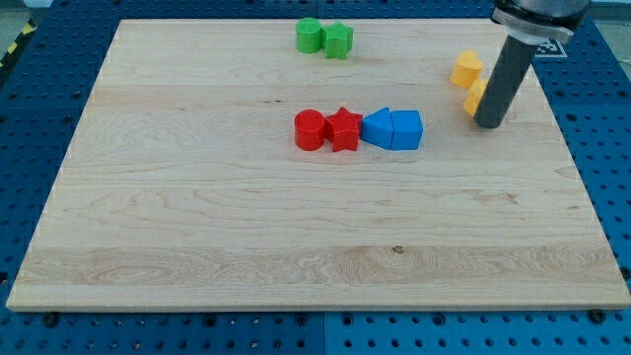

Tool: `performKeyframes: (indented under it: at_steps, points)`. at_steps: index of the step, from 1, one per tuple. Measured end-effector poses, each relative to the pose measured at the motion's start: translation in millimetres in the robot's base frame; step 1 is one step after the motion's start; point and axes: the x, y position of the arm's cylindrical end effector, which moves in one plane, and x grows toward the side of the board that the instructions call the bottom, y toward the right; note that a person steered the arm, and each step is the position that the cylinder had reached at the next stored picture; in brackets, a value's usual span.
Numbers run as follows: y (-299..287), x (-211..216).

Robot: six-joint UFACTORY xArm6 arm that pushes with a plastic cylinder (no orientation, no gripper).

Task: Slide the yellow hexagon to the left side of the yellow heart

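Observation:
Two yellow blocks sit near the board's right edge in the view's upper right. One yellow block (466,69) lies fully in view and looks rounded, like the heart. The other yellow block (474,97) lies just below it and is partly hidden behind the rod, so I cannot make out its shape. My tip (488,124) rests on the board just below and to the right of this lower yellow block, touching or almost touching it.
A red cylinder (310,129), a red star (344,128) and two blue blocks (377,128) (406,129) form a row mid-board. Two green blocks (310,35) (338,40) sit at the view's top. The wooden board (197,217) lies on a blue perforated table.

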Motion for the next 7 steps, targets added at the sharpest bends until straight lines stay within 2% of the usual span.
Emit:
performKeyframes:
  at_steps: [5,7]
  points:
    - [41.1,-12.6]
    - [38.3,-41.6]
